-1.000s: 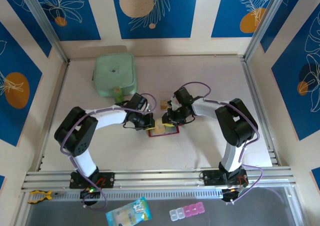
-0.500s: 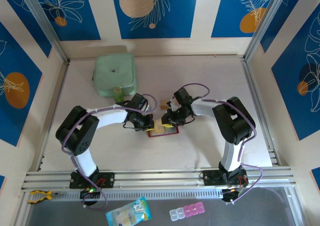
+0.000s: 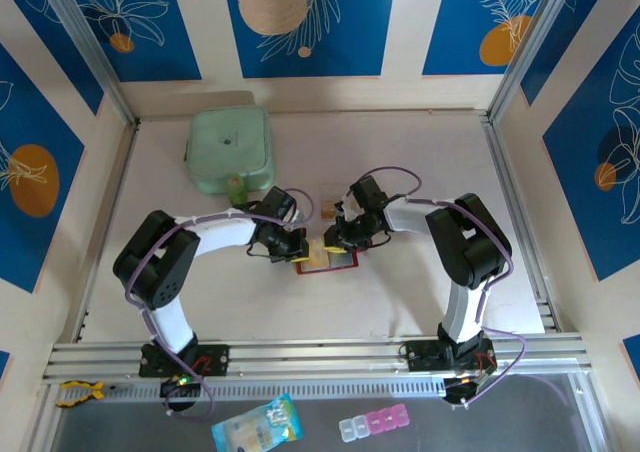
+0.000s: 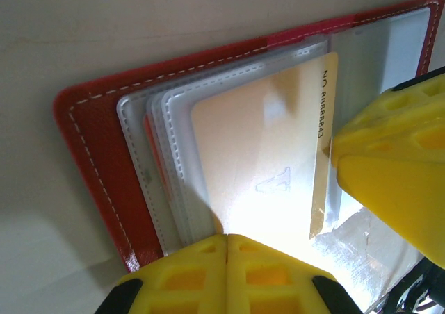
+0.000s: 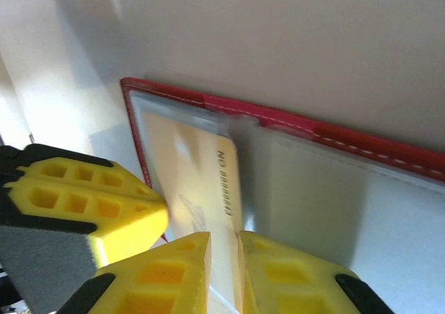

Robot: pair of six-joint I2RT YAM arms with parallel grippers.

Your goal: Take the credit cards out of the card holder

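Top external: card holder (image 3: pixel 327 261) open flat mid-table (image 3: pixel 420 162), long axis left-right, lying right between left pincer (image 3: pixel 300 248) and right pincer (image 3: pixel 337 242). Both down on it, neither arm nearer. Loose tan card (image 3: pixel 328 210) just behind the holder. Mint-green pouch (image 3: pixel 230 150) well apart, back left.

Left wrist: left pincer (image 4: pixel 227 248) nearly closed, most likely pinching the holder's thin edge, tips pressed down onto the sleeve stack. Gold credit card (image 4: pixel 257 161) lying partly inside a clear sleeve (image 4: pixel 139 154), numbered edge pointing at the right pincer's yellow finger (image 4: pixel 389 154), touching it. Full length of the card hidden, so long axis not certain.

Right wrist: right pincer (image 5: pixel 238 255) narrow, jaws almost together with the card's numbered edge between them; not yet pinched on the gold credit card (image 5: pixel 198 175). Red holder rim (image 5: pixel 334 137) beyond.

Next move probably a slide of the card toward the right arm, away from the left pincer pinning the holder.
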